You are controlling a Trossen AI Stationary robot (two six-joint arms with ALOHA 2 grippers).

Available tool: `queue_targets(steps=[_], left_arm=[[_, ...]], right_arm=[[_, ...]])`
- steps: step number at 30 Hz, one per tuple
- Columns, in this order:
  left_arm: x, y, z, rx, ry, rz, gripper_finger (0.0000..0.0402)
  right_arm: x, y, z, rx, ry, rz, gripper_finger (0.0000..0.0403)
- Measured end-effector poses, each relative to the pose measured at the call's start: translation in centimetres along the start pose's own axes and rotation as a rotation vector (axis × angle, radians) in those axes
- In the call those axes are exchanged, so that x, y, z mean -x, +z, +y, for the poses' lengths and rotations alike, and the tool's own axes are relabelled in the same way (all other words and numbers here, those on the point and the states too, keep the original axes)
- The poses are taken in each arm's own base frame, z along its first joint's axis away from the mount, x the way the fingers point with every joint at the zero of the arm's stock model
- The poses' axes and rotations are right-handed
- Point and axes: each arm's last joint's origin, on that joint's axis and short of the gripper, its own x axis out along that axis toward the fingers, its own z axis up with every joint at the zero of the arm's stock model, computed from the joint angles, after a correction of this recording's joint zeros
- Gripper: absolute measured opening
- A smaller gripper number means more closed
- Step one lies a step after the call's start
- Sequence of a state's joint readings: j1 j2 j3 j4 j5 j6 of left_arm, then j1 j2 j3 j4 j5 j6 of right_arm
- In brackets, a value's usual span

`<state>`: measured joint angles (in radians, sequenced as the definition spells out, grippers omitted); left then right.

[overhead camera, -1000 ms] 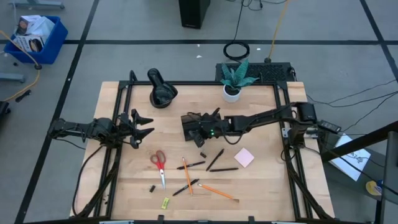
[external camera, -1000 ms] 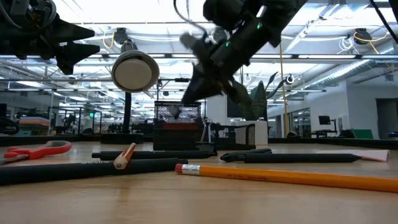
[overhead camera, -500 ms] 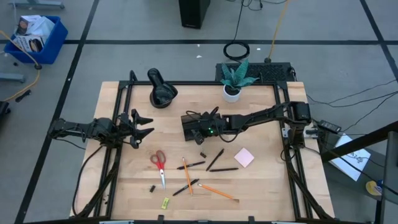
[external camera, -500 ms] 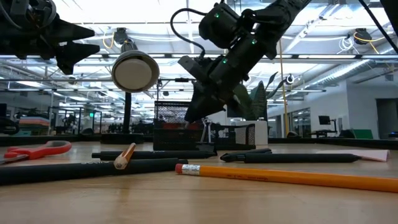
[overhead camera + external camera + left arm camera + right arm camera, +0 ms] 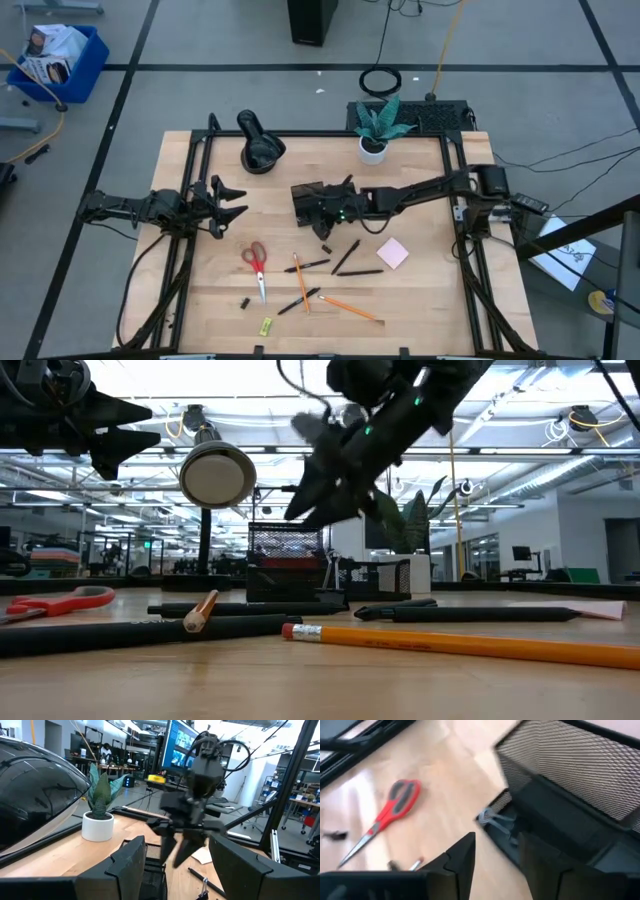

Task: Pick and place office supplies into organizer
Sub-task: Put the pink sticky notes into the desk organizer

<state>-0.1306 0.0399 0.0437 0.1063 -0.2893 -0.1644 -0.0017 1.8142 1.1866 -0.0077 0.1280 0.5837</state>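
The black mesh organizer (image 5: 307, 205) stands mid-table, its taller section toward the left. My right gripper (image 5: 322, 208) hovers open just above it, fingers slanting down toward its low front tray (image 5: 555, 827), where a small clip with silver handles (image 5: 492, 818) lies. My left gripper (image 5: 232, 203) waits open above the table's left side. On the near half lie the red-handled scissors (image 5: 256, 265), the pink sticky pad (image 5: 392, 252), orange pencils (image 5: 350, 308), black pens (image 5: 346, 256), a tiny black clip (image 5: 244, 302) and the yellow-green piece (image 5: 266, 324).
A round black lamp-like object (image 5: 258, 143) and a white plant pot (image 5: 373, 148) stand at the far edge. Black frame rails run along the table's left and right sides. Bare wood lies between the organizer and my left gripper.
My right gripper dipped down toward the organizer half a second ago, then rose back up to about where it hovered before. The supplies on the near half of the table have not moved.
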Motion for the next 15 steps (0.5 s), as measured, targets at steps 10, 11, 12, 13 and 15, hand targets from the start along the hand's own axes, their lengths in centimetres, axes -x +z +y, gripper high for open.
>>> queue_targets(steps=[10, 11, 12, 13, 15], left_arm=[[0.0, 0.0, 0.0, 0.0, 0.0, 0.0, 0.0225], [0.0, 0.0, 0.0, 0.0, 0.0, 0.0, 0.0225], [0.0, 0.0, 0.0, 0.0, 0.0, 0.0, 0.0225], [0.0, 0.0, 0.0, 0.0, 0.0, -0.001, 0.0225], [0.0, 0.0, 0.0, 0.0, 0.0, -0.001, 0.0225]], right_arm=[[5.7, -0.9, 2.3, 0.103, 0.002, 0.121, 0.0131], [6.4, -1.0, 2.4, 0.105, -0.002, 0.136, 0.013], [7.1, -1.2, 2.4, 0.103, -0.013, 0.159, 0.0131], [7.8, -1.4, 2.3, 0.092, -0.031, 0.188, 0.013], [9.1, -2.1, 2.0, 0.054, -0.086, 0.265, 0.013]])
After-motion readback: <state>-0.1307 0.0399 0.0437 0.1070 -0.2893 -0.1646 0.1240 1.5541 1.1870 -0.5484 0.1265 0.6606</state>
